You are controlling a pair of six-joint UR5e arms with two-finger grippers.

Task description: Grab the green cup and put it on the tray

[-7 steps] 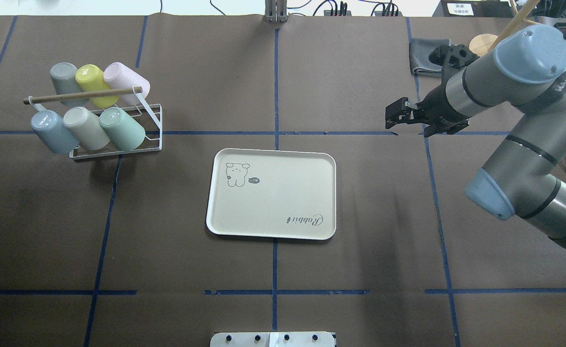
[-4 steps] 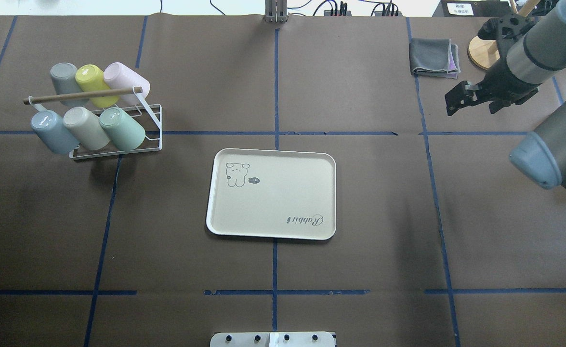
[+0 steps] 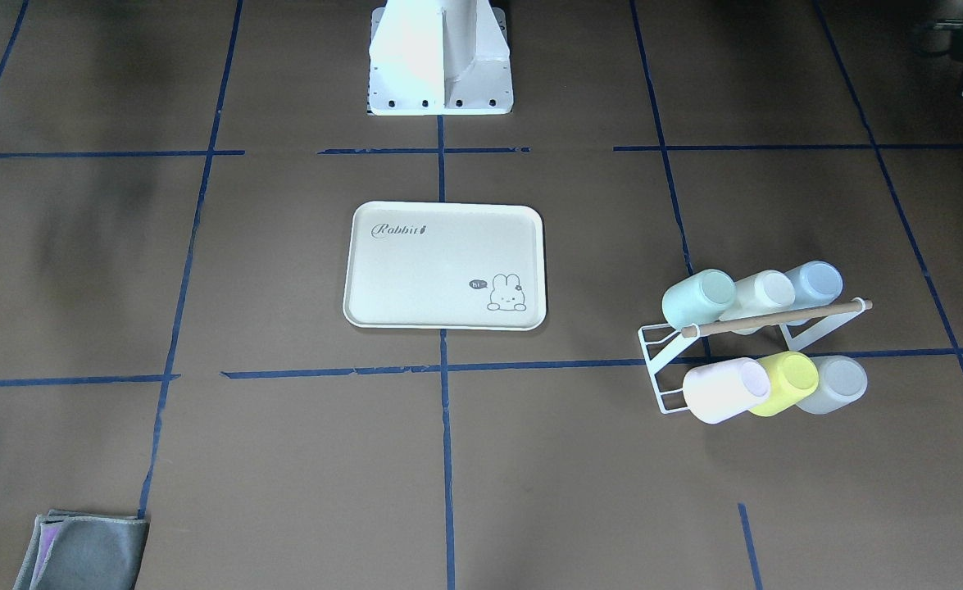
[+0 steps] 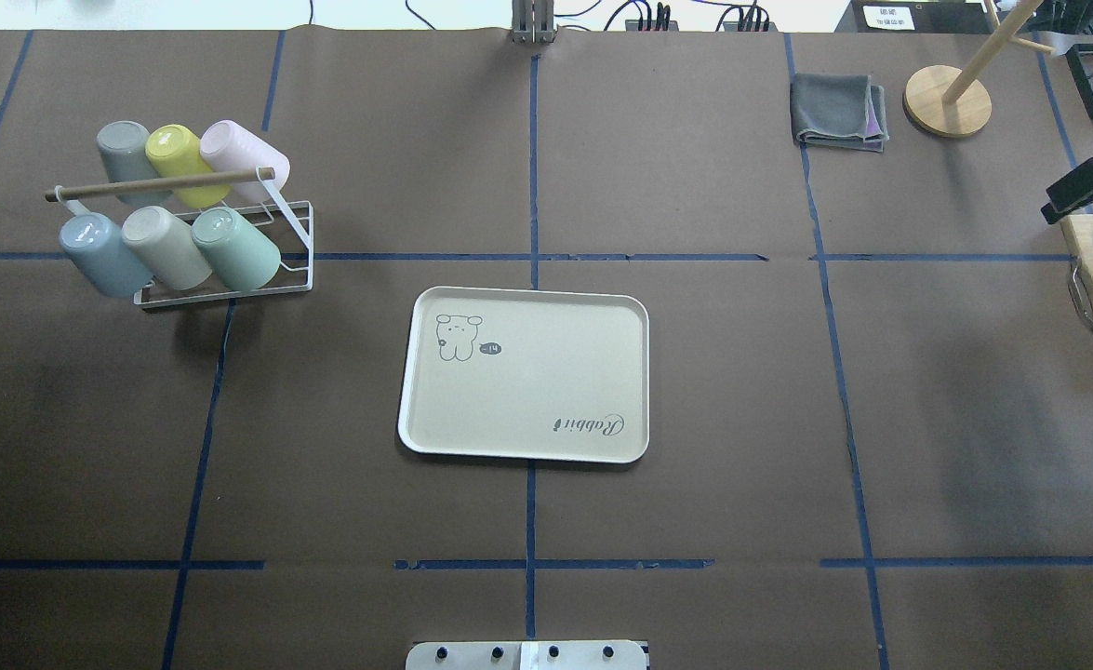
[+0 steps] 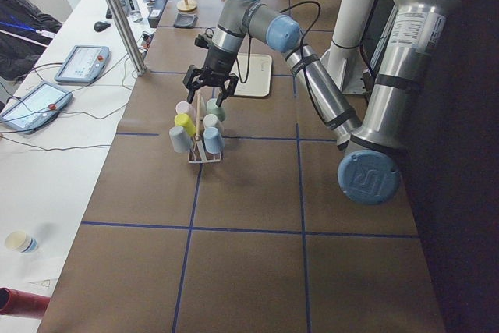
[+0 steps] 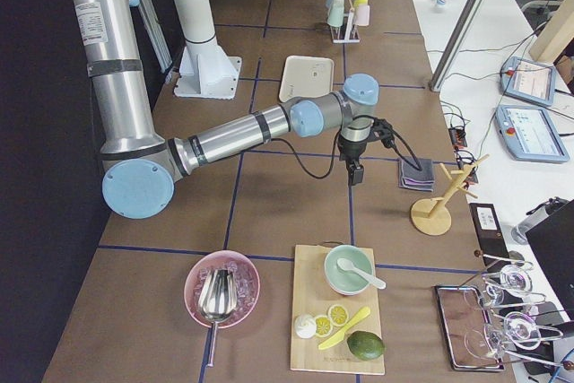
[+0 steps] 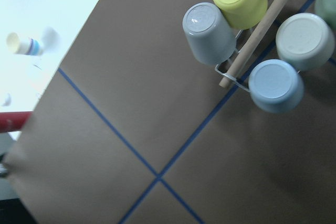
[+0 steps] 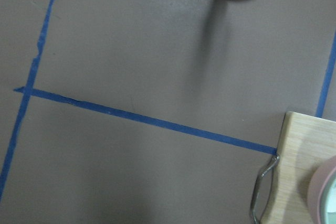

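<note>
We see brown paper covering the table [image 4: 695, 391], marked into squares by blue tape lines [image 4: 844, 372]. On the left of the overhead view stands a white wire rack [image 3: 651, 369] with a wooden dowel [image 4: 160, 184] across its top. Its far row holds a grey cup [image 4: 123, 154], a yellow cup [image 4: 179, 158] and a pink cup [image 4: 244, 154], all tilted. In the near row we find a blue cup [image 4: 99, 253] beside a cream cup [image 4: 166, 247]. At the far right lie a folded grey cloth [image 4: 834, 110] and, just beside it, a round wooden stand [image 4: 947, 88]. Nearer, a wooden cutting board [image 6: 336, 338] carries a mint bowl [image 6: 345, 274], lemon slices [image 6: 330, 317] and a lime [image 6: 365, 344]. A pink bowl [image 6: 199, 307] holding a metal scoop sits next to it.
</note>
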